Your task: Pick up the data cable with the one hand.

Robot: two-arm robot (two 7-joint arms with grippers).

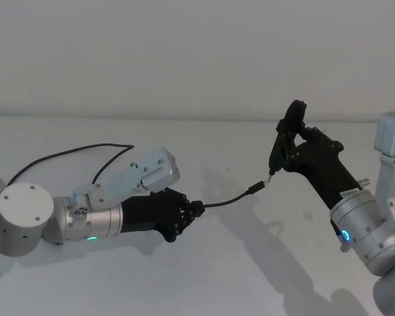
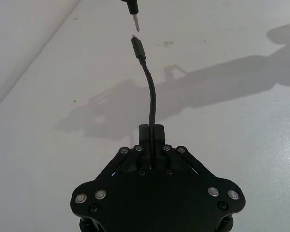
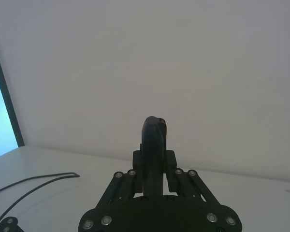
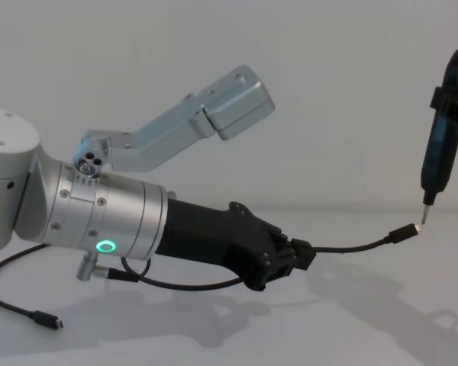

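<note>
Spanning a plain white table (image 1: 250, 276), the data cable (image 1: 227, 199), wall (image 1: 184, 52) behind.

This looks like a robotics lab or test bench. A bare white table (image 1: 204, 276) runs up to a plain pale wall (image 1: 184, 52), and two silver robot arms with lit status rings work over it, nothing homely around.

The left gripper (image 1: 196, 209) is black blocky plastic with silver screw heads, on a thick silver cylindrical wrist (image 4: 107, 217) bearing a green ring light (image 4: 104, 246). The right gripper (image 1: 284, 146) is black too, its silver wrist (image 1: 359, 227) marked by a blue ring light (image 1: 346, 236).
</note>
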